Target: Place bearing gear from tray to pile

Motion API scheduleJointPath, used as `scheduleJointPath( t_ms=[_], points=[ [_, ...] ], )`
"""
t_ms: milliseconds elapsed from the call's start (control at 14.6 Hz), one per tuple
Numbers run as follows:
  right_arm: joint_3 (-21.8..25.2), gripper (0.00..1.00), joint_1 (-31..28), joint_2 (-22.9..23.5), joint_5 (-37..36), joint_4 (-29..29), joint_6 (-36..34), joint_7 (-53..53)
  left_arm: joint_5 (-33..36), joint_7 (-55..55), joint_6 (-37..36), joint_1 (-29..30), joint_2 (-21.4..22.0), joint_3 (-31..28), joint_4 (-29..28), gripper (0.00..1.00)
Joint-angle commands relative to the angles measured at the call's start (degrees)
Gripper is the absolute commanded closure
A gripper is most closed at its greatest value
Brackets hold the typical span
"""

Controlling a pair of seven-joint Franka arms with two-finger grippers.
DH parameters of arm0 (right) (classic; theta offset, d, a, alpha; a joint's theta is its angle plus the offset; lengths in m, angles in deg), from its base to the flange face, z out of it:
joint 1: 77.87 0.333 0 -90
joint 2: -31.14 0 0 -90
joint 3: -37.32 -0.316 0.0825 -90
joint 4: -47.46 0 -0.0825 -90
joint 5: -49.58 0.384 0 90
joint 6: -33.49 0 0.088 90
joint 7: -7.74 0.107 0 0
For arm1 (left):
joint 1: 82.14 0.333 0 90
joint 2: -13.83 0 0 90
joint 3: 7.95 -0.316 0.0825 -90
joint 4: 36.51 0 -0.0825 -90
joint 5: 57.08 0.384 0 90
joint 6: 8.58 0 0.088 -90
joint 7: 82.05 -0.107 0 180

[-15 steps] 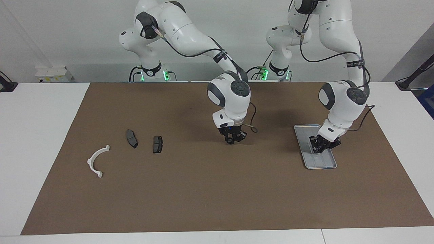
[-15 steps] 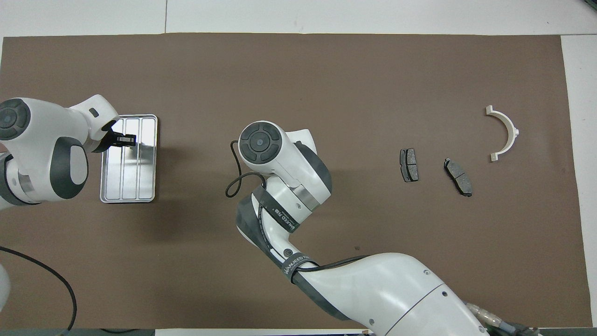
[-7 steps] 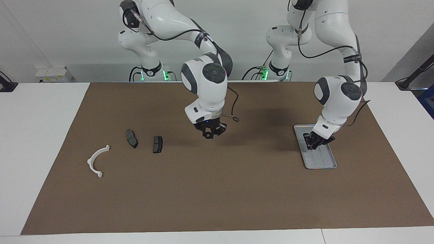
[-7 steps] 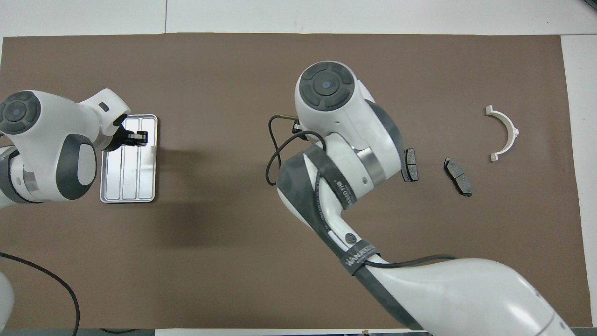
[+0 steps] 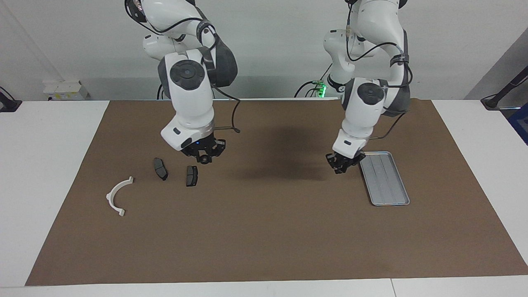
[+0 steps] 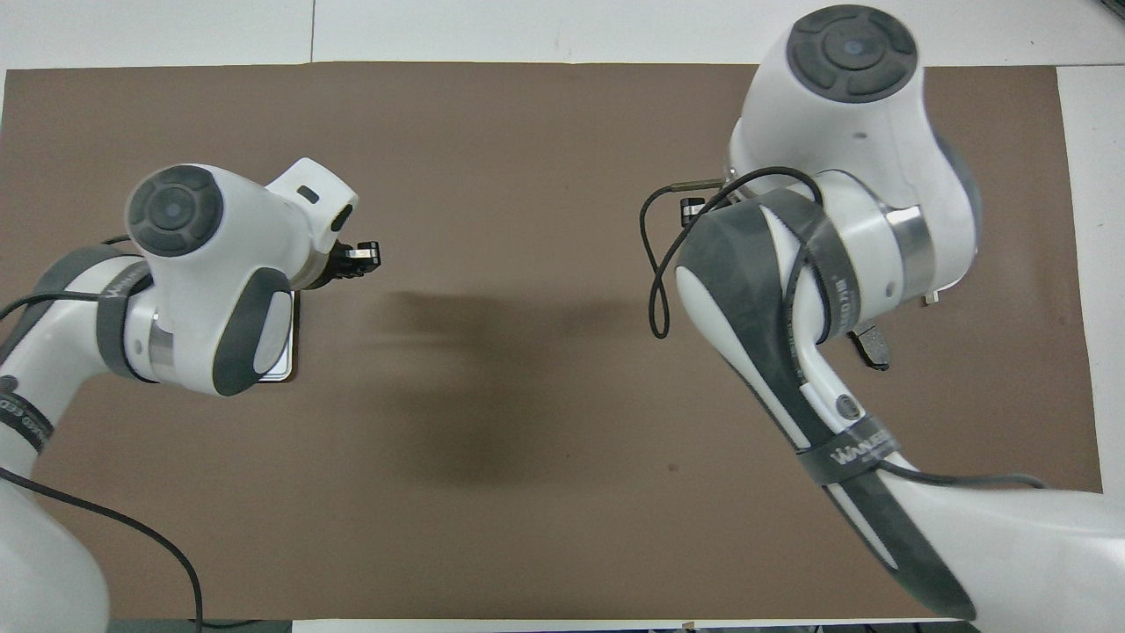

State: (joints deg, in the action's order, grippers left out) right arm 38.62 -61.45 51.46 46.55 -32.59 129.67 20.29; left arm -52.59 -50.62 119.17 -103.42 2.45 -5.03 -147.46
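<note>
My right gripper (image 5: 203, 157) hangs over the mat just beside the pile, shut on a small dark round bearing gear (image 5: 203, 160). The pile holds two dark grey plates (image 5: 192, 175) (image 5: 160, 168) and a white half-ring (image 5: 119, 195). In the overhead view my right arm hides its gripper and most of the pile; one plate's end (image 6: 872, 345) shows. The silvery tray (image 5: 384, 178) lies bare toward the left arm's end. My left gripper (image 5: 340, 166) (image 6: 362, 255) is shut on a small dark part, over the mat beside the tray's edge toward the table's middle.
A brown mat (image 5: 264, 231) covers most of the white table. A loose cable loops off my right wrist (image 6: 655, 264). In the overhead view my left arm covers the tray except one corner (image 6: 293, 356).
My right arm has swung from the table's middle toward the pile, carrying the gear. My left gripper has risen out of the tray and moved off it toward the middle.
</note>
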Motion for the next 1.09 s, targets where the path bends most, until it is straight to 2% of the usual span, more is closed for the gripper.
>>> scheduleJointPath(
  t_ms=[0, 137, 342, 547, 821, 1026],
  points=[
    [-0.77, 1.00, -4.37, -1.34, 0.65, -1.69, -0.39, -9.18, 1.74, 10.89, -2.16, -8.05, 0.13, -1.16, 1.09, 0.84],
    [-0.77, 1.00, -7.44, -1.95, 0.65, -3.87, 1.62, -14.54, 1.74, 16.18, -2.08, -12.01, -0.22, -1.16, 1.00, 0.87],
    [-0.77, 1.00, -11.93, -3.36, 0.74, -11.77, 10.92, -22.81, 1.83, 20.94, -1.20, -15.71, -1.27, -1.07, 1.00, 0.87],
    [-0.68, 1.00, -14.57, -3.01, 0.74, -17.40, 19.54, -26.34, 3.84, 23.66, 0.91, -17.13, -6.01, -1.16, 2.40, 0.87],
    [-0.68, 1.00, -16.77, -1.52, 0.74, -20.84, 25.97, -28.28, 5.35, 25.25, 3.63, -17.74, -9.53, -1.24, 3.11, 0.87],
    [-0.77, 1.00, -17.65, -0.03, 0.74, -21.90, 29.05, -28.46, 6.14, 25.95, 5.22, -17.83, -10.07, -1.16, 2.76, 0.87]
  ],
)
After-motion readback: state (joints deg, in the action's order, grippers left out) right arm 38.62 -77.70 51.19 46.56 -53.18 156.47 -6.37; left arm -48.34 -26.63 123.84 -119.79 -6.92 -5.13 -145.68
